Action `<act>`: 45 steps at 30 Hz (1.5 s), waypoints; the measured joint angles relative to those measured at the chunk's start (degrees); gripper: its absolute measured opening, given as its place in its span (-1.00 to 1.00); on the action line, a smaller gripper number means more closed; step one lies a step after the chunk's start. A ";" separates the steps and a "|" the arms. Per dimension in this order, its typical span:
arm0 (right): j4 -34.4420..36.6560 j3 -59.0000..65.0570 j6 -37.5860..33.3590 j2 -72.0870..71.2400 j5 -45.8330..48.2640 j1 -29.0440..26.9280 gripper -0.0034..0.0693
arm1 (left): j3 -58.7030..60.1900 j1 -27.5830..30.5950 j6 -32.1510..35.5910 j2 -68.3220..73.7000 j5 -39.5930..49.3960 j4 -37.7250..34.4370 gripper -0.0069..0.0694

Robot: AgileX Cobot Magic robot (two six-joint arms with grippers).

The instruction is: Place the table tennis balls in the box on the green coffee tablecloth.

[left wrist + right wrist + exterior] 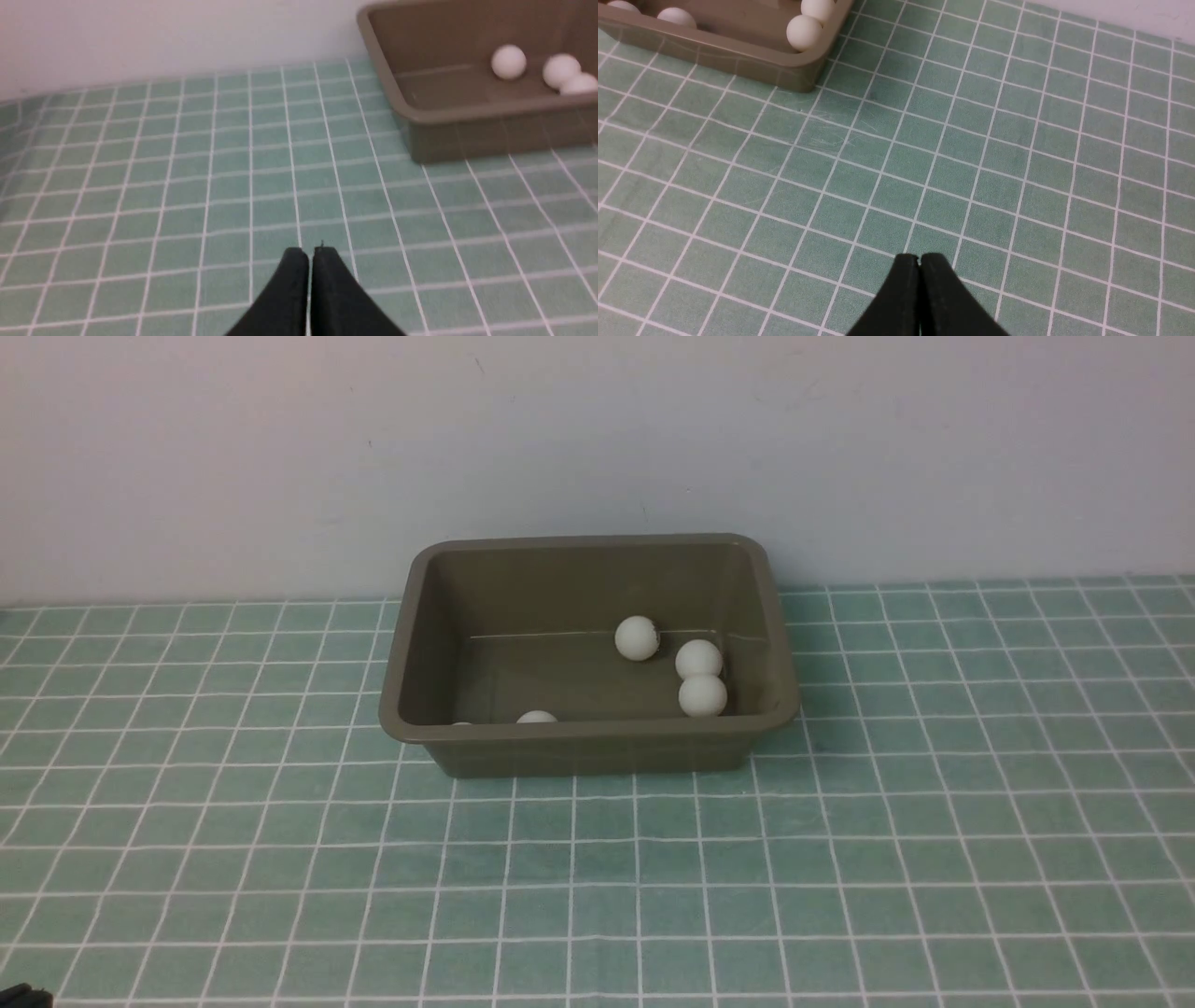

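Nearest item, both wrist views: black gripper fingers. Left gripper [310, 252] was closed, fingertips pressed together, holding nothing, above bare cloth. Right gripper [919, 258] likewise closed and empty. Neither gripper appeared in the front view, apart from a dark sliver at the lower left corner that could not be identified.

Green coffee tablecloth [840, 859]: teal, white grid lines, covering the bench up to a pale wall [280, 448].

Box [588, 747]: olive-brown tub, no lid, upright on the cloth close to the wall, long axis running left to right across the front view.

Table tennis balls, five, all inside the box. Three sat in the right half: one [638, 637] by the far wall, two [699, 659] [702, 695] touching near the right wall. Two more [537, 716] [460, 722] peeked over the near rim; the left wrist view hid both. A small dark mark showed on the far ball; no legible writing anywhere.
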 joint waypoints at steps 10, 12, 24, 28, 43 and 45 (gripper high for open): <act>0.00 0.00 0.12 0.00 0.00 -0.06 -0.95 | 6.66 4.07 0.00 -8.11 -8.73 -2.03 -0.83; 0.00 0.00 0.12 0.00 0.00 -0.06 -0.95 | 10.68 4.07 0.00 -8.54 -10.14 -2.03 -0.83; 0.31 0.07 0.12 0.00 0.50 -0.08 -0.95 | 23.72 4.07 0.00 -8.54 -15.36 -3.64 -0.83; 0.31 0.07 0.12 0.00 0.79 -0.08 -0.95 | 24.59 4.07 0.00 -8.54 -17.65 -3.64 -0.83; 0.35 0.07 0.12 0.00 0.92 -0.08 -0.95 | 24.65 4.07 0.00 -8.54 -18.08 -3.64 -0.83; 0.35 0.07 0.12 0.00 0.92 -0.08 -0.95 | 24.65 4.07 0.00 -8.54 -18.08 -3.64 -0.83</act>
